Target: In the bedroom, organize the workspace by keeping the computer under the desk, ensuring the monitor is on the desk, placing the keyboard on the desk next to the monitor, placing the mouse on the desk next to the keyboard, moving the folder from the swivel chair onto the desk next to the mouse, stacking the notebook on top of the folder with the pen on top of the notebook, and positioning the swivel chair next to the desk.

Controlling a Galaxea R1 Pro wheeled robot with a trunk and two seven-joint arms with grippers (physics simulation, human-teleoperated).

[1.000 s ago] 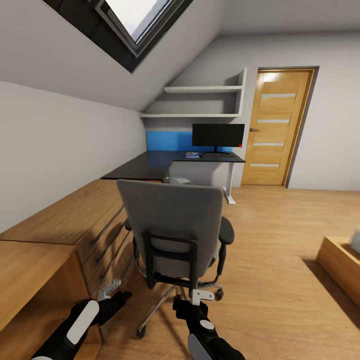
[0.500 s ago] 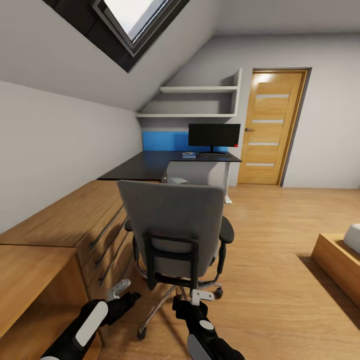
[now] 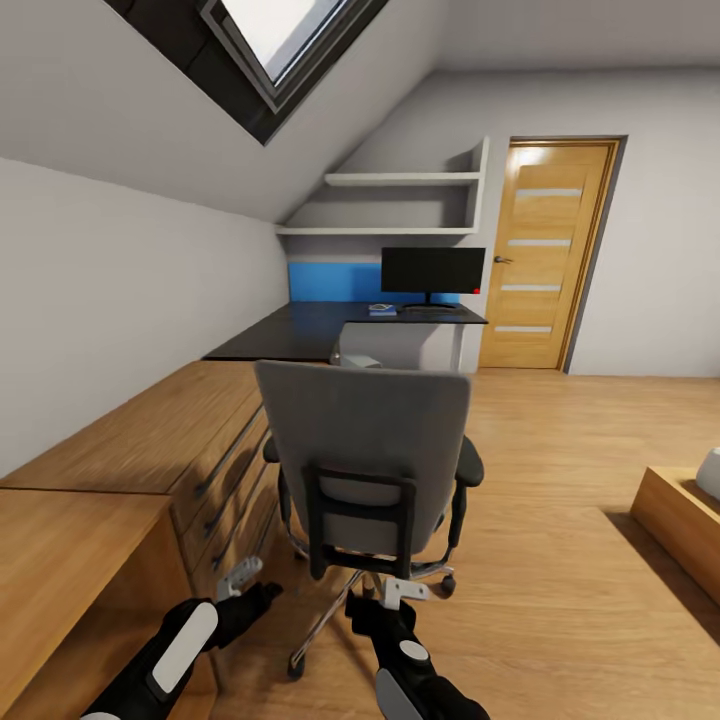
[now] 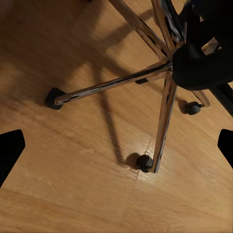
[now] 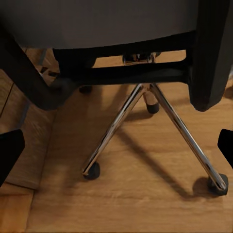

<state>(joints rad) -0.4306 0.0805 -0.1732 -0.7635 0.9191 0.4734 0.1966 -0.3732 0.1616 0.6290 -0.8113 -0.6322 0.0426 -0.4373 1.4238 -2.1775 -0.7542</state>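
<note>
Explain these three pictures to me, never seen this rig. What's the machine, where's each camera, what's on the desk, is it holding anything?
It is a simulated wheeled robot with two arms. The big picture comes from its head camera, looking forward and down: the left gripper and right gripper show at the bottom, both open and empty.

Straight ahead is the swivel chair, seen from behind. Farther back stands the desk with the monitor on it; a small blue item lies beside the monitor, too far off to identify.

The other two pictures come from cameras at each wrist, looking along the fingers. The left one looks down on the chair's chrome base and the wood floor. The right one sees the base from behind, under the seat.
</note>
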